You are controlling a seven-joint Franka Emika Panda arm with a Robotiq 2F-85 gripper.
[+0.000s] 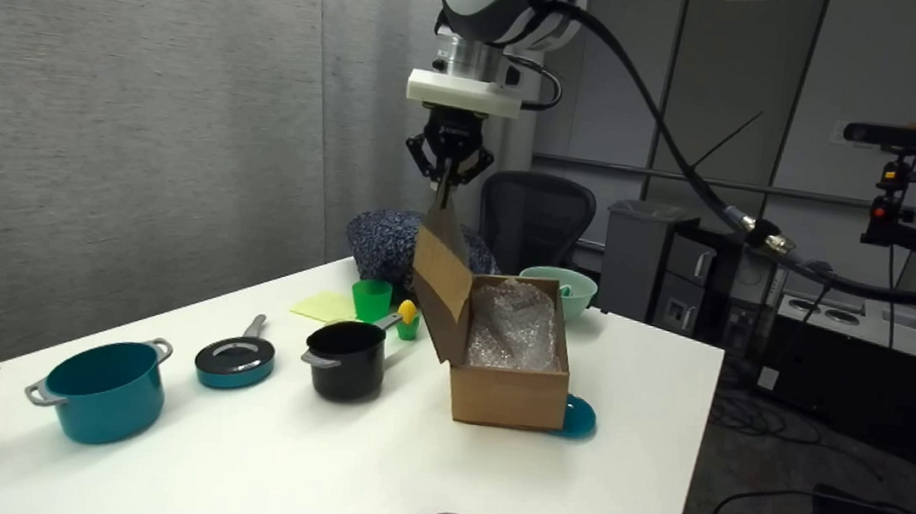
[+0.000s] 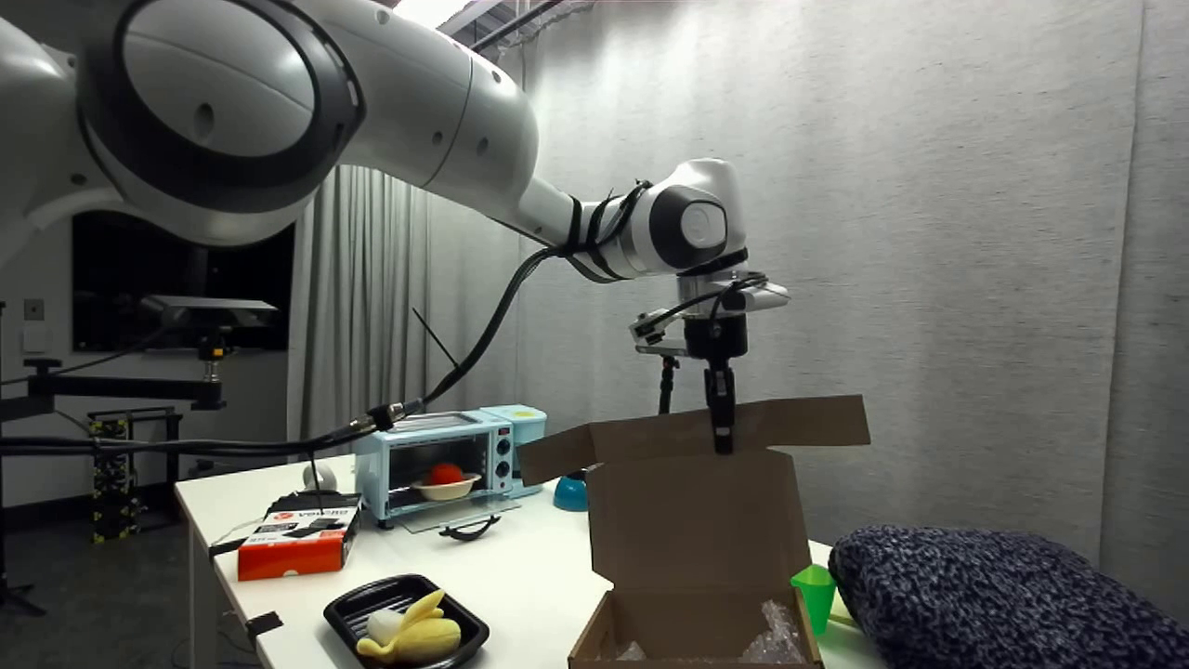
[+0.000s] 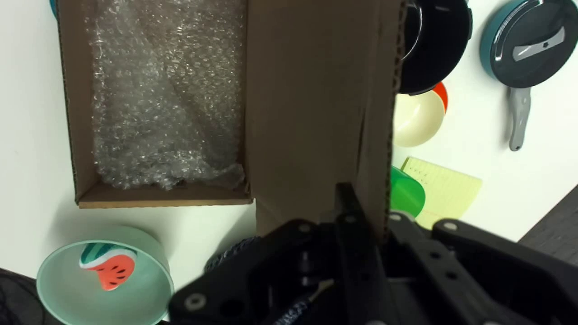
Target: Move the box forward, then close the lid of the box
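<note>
On the white table [image 1: 247, 482], the box [image 1: 508, 400] is seated flat, open side up, bubble wrap [image 3: 167, 99] packed inside. Its lid [image 2: 697, 520] is raised, close to upright on its hinged long side, leaned slightly outward from the box. By the claw [image 1: 443, 183], the lid's upper edge is pinched: fingers [image 3: 347, 201] are pressed together with cardboard between them, one per face in the wrist view. Just beyond one short end of the box, a mint bowl [image 3: 149, 293] is placed, watermelon piece [image 3: 110, 266] held in it. A teal disc [image 1: 580, 417] is partly covered by the box in an exterior view; whether under it or merely behind cannot be told. On the lid side, a black pot [image 1: 348, 369] is parked, then a small pan [image 1: 233, 370] and a teal pot [image 1: 111, 399] farther along. A green cup [image 1: 371, 301] is stood by yellow paper [image 1: 321, 306], dark cushion [image 1: 379, 240] set behind. A black tray [image 2: 367, 599] with banana [image 2: 418, 641] is seen in both exterior views, well apart from the claw. Toaster oven [image 2: 503, 481] and red carton [image 2: 297, 548] are placed on the table too.
</note>
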